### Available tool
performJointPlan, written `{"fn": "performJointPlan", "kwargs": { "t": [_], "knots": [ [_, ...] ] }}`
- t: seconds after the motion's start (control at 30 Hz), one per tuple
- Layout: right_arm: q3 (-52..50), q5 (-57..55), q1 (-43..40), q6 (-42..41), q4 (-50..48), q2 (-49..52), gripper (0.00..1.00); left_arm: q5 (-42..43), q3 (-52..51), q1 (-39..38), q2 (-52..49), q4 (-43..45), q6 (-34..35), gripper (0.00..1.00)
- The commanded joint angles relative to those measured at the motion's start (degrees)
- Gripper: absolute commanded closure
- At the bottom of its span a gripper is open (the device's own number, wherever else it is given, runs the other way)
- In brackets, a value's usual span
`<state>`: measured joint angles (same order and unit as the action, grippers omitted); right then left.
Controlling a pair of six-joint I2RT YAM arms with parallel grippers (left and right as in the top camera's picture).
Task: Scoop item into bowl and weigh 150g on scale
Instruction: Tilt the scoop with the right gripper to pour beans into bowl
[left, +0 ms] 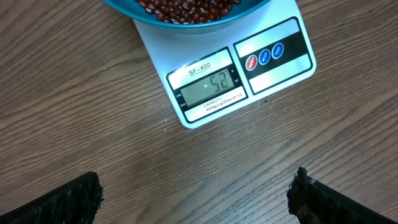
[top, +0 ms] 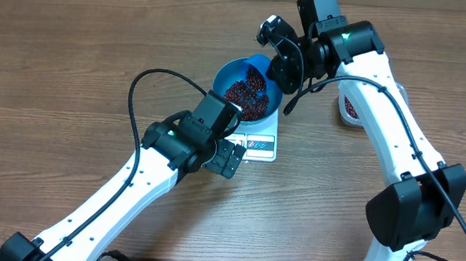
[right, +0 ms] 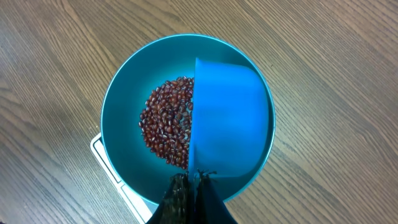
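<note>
So the small dark red-brown beans (right: 165,121) sit loose in the round deep blue bowl (right: 118,112) on the flat white scale (left: 273,81), upper middle of the overhead view. Light, hard, rolly stuff: scoop it, don't pinch. The right gripper (right: 194,177) is clamped on the small blue plastic scoop (right: 230,118), probably by its hidden handle. The left gripper (left: 194,190) gapes wide, holding nothing.

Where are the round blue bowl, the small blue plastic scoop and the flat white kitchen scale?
The round deep blue bowl (right: 121,118): right wrist view, bare inner wall, left side.
The small blue plastic scoop (right: 230,118): right wrist view, smooth back of its cup.
The flat white square scale (left: 208,84): left wrist view, grey display.
</note>
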<state>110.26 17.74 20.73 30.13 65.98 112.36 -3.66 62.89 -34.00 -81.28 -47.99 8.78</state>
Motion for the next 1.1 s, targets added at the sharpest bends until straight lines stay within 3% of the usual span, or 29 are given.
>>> {"fn": "performJointPlan", "kwargs": {
  "t": [0.0,0.2,0.53,1.07],
  "knots": [
    [1.6,0.9,0.3,1.4,-0.3,-1.2,0.96,0.5,-0.1,0.3,0.8,0.0,-1.1,0.01],
    [1.6,1.4,0.3,1.7,-1.0,-1.2,0.96,0.5,-0.1,0.3,0.8,0.0,-1.1,0.01],
    [1.6,2.1,0.3,9.0,-0.7,-1.3,0.96,0.5,-0.1,0.3,0.8,0.0,-1.1,0.0],
    [1.6,3.1,1.0,10.7,-0.4,-1.5,0.96,0.5,-0.1,0.3,0.8,0.0,-1.1,0.0]
  ]
}}
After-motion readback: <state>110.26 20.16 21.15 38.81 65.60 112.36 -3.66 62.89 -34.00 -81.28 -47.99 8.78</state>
